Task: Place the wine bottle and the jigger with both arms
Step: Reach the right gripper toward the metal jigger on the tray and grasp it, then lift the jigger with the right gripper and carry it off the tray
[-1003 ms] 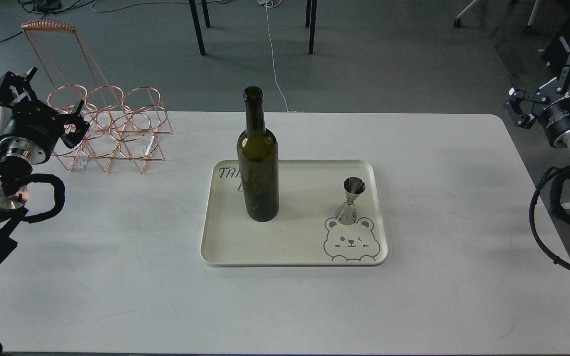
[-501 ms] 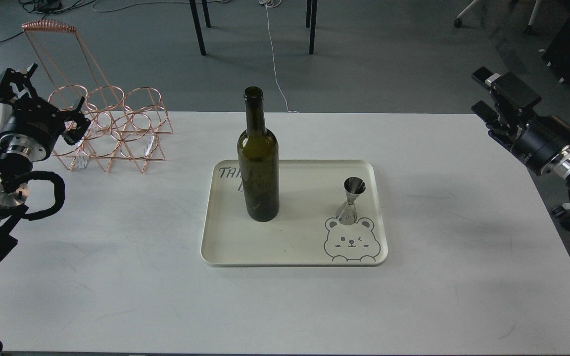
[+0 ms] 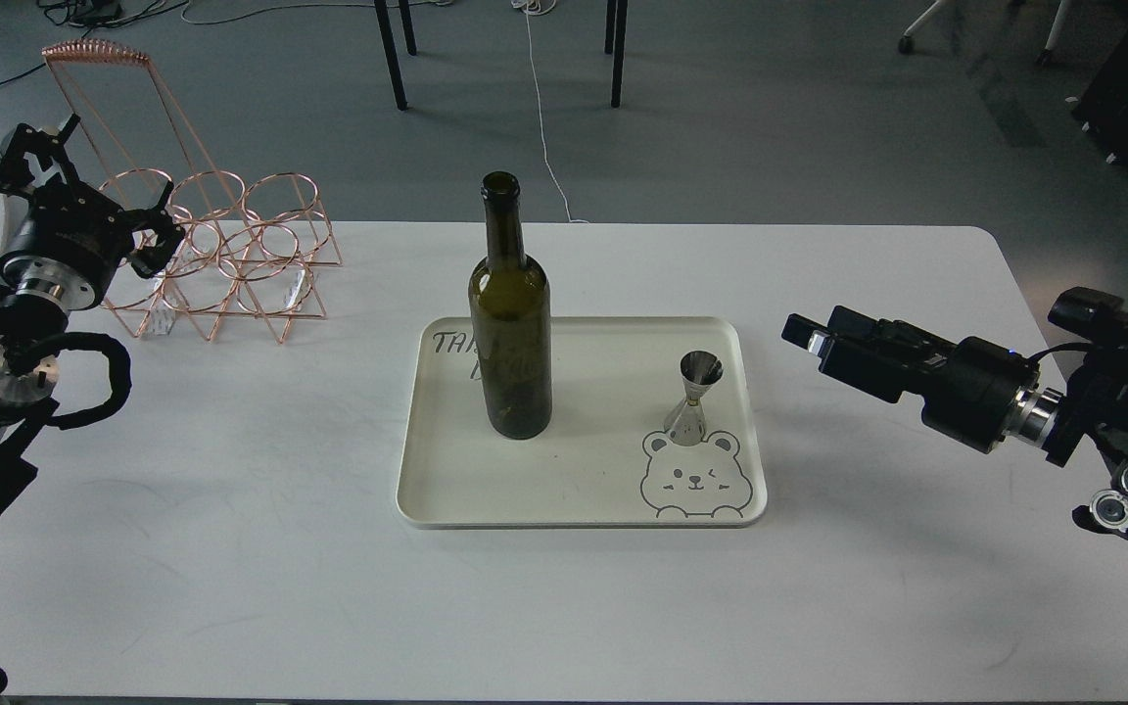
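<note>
The step in hand was judged to be the approach of the right gripper (image 3: 804, 338) toward the jigger (image 3: 693, 399), with neither task object lifted yet.

Procedure, as a judgement: the gripper would need its fingers spread to either side of the narrow waist of the jigger, then closed squarely there, since the cones above and below would likely slip. The jigger is light and top-heavy in shape; a glancing touch could tip it onto the tray (image 3: 584, 504).

Right gripper: it lay low over the table (image 3: 231, 587), pointing inward. The jigger stood ahead of its tip, near but apart, upright on the tray's nearer side. The wine bottle (image 3: 510, 323) stood upright further beyond the jigger, on the tray's far half. The fingers showed as one dark block; whether they were parted could not be told. Nothing was held or touched.

Left gripper (image 3: 84, 191): it was raised at the table's edge, just in front of a copper wire rack (image 3: 231, 255). The bottle stood well apart from it, toward the table's middle. Its fingers appeared spread, holding nothing
</note>
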{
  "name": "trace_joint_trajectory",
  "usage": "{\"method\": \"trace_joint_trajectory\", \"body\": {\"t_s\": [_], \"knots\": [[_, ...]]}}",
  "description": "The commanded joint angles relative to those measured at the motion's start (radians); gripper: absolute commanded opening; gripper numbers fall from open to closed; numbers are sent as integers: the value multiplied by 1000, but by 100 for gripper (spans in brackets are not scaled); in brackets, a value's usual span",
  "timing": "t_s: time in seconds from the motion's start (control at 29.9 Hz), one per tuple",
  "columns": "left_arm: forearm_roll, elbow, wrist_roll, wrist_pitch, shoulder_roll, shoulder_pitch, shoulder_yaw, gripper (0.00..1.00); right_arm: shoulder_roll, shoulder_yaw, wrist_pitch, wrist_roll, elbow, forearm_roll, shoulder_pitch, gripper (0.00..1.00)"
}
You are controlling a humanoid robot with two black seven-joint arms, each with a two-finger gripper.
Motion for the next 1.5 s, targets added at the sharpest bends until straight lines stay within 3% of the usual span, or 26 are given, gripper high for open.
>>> {"method": "trace_joint_trajectory", "body": {"t_s": [0.0, 0.27, 0.53, 0.8, 0.94, 1.2, 1.47], "knots": [[0, 0, 0, -3, 0, 0, 1, 98, 34, -52, -11, 0, -34, -131, 13, 98], [0, 0, -5, -5, -2, 0, 1, 98, 160, -209, -48, 0, -201, -217, 113, 95], [2, 9, 0, -29, 6, 5, 7, 98, 284, -241, -51, 0, -356, -219, 141, 70], [2, 11, -2, -40, -2, 5, 7, 98, 424, -241, -79, 0, -453, -219, 157, 63], [2, 11, 0, -39, -2, 2, 5, 98, 429, -244, -80, 0, -476, -219, 156, 49], [2, 11, 1, -37, 0, 0, 5, 98, 427, -244, -82, 0, -497, -219, 154, 12], [2, 11, 1, -34, -2, -3, 5, 98, 427, -241, -94, 0, -491, -217, 157, 5]]}}
